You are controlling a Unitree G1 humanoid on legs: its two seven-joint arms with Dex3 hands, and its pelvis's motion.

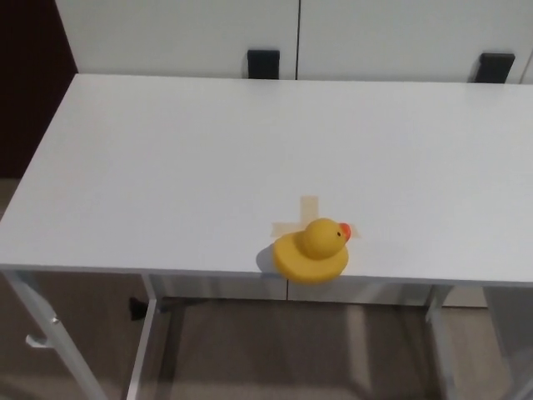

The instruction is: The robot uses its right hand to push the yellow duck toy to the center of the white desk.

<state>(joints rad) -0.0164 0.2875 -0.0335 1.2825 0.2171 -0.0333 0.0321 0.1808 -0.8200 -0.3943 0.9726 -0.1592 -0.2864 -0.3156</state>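
A yellow duck toy (311,251) with an orange beak sits at the front edge of the white desk (166,167), slightly overhanging it, beak pointing right. It partly covers a pale tape cross (306,210) on the desk surface. Neither of my hands shows in the head view.
White cabinet fronts stand behind the desk, with two black brackets (263,62) (495,66) at its far edge. The desk's white metal legs (141,350) and a brown floor show below the front edge. A dark wall area lies at the far left.
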